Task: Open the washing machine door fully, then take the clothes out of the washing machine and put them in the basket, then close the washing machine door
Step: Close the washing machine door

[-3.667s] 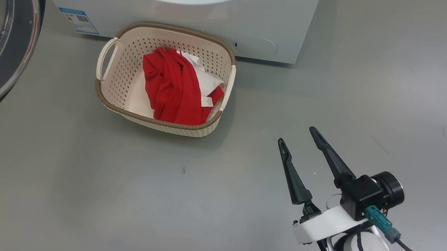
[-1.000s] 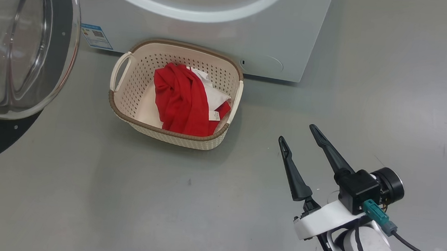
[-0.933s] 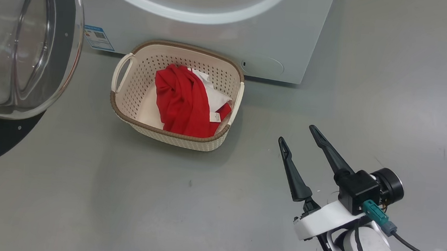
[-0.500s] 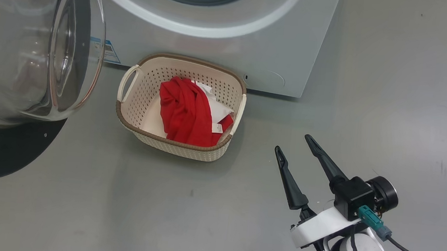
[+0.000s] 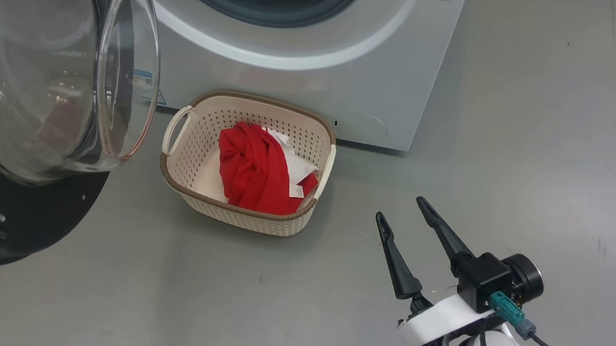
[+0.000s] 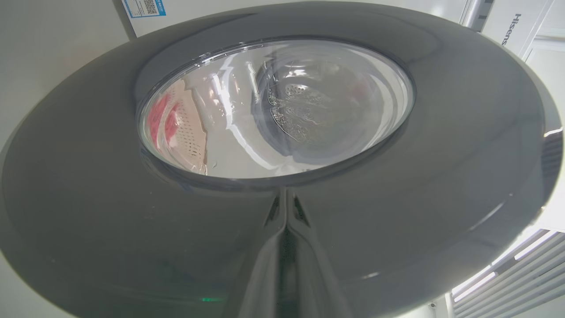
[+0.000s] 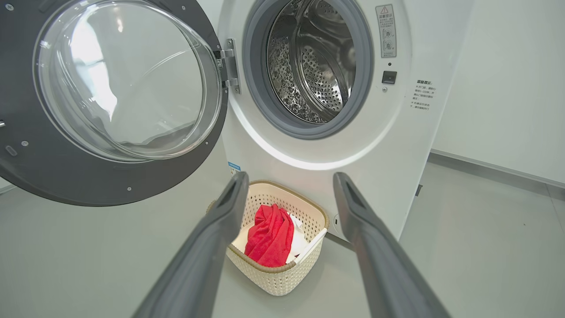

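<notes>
I am looking at the red clothes (image 5: 252, 173) lying in the cream basket (image 5: 237, 220) on the floor, right in front of the washing machine (image 5: 304, 83). The steel drum (image 7: 313, 66) is looking empty to me, so I am thinking the taking-out part is done. The washing machine door (image 7: 114, 97) is hanging wide open. My left gripper (image 6: 285, 198) is pressed together, and its tips seem to be touching the door's dark outer rim, just under the glass. My right gripper (image 5: 399, 208) is spread wide, holding nothing, hovering near the basket. Only closing the door is left.
</notes>
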